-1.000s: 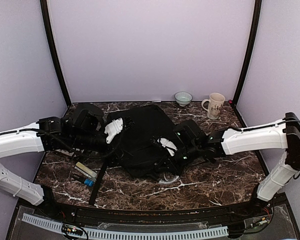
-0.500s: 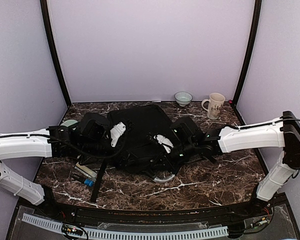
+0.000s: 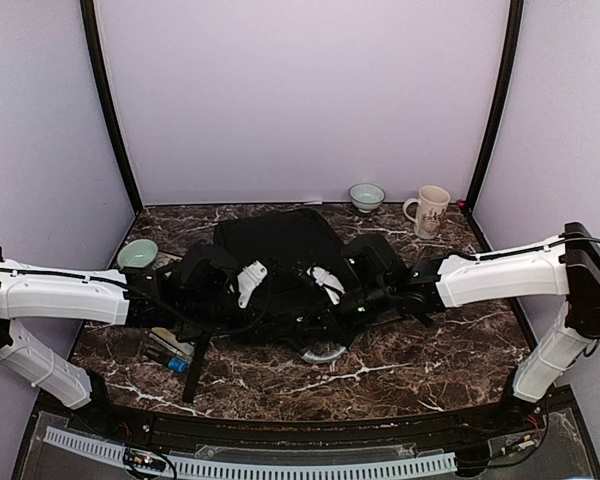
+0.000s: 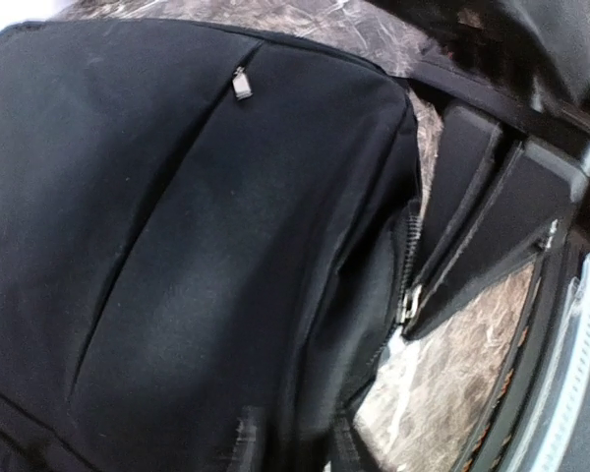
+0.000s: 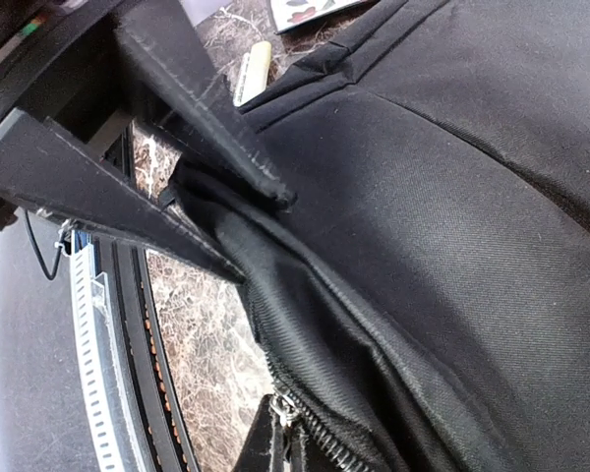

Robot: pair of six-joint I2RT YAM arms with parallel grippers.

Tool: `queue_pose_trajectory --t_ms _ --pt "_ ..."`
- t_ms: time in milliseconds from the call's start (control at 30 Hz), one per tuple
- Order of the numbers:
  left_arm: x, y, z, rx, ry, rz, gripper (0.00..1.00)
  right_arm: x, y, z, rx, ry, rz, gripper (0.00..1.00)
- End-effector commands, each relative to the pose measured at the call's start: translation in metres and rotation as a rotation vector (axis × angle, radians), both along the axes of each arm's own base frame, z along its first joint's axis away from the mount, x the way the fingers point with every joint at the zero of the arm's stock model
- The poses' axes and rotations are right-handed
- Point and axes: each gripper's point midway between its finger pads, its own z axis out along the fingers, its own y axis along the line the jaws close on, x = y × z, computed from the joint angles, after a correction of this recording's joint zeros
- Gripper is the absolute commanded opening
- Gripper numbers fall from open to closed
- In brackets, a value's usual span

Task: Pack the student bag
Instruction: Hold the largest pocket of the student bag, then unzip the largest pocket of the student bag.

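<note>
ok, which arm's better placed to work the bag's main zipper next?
Right, likely. The right gripper sits over the student bag's near side, with a zipper pull close in its wrist view; the left wrist view shows pulls farther off.

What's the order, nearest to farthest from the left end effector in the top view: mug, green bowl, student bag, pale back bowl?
From the left end effector:
1. student bag, right under it.
2. green bowl, far left.
3. pale bowl, back, right of centre.
4. mug, back right.
</note>
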Motion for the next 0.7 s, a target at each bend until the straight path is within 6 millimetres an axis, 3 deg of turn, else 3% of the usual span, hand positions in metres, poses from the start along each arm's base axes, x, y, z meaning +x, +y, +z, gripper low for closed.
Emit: queue_pose_trajectory --t_ms 0,33,200,467,667 --pt "0.009 0.000 0.010 -0.003 -0.063 0.002 0.05 0.005 0.013 0.053 0.172 -0.100 0.002 0.00" --pt "0.010 0.000 0.012 -0.001 -0.068 0.002 0.00 0.006 0.012 0.053 0.167 -0.102 -0.004 0.00" --pt "0.008 0.006 0.014 0.014 -0.095 -0.016 0.00 0.013 0.001 0.042 0.103 -0.108 -0.067 0.00" --pt "-0.001 0.033 0.006 0.144 -0.140 -0.056 0.00 0.028 -0.041 0.016 -0.022 -0.118 -0.193 0.00" --pt "-0.005 0.045 0.008 0.170 -0.164 -0.061 0.00 0.020 -0.065 -0.005 -0.087 -0.076 -0.184 0.00"
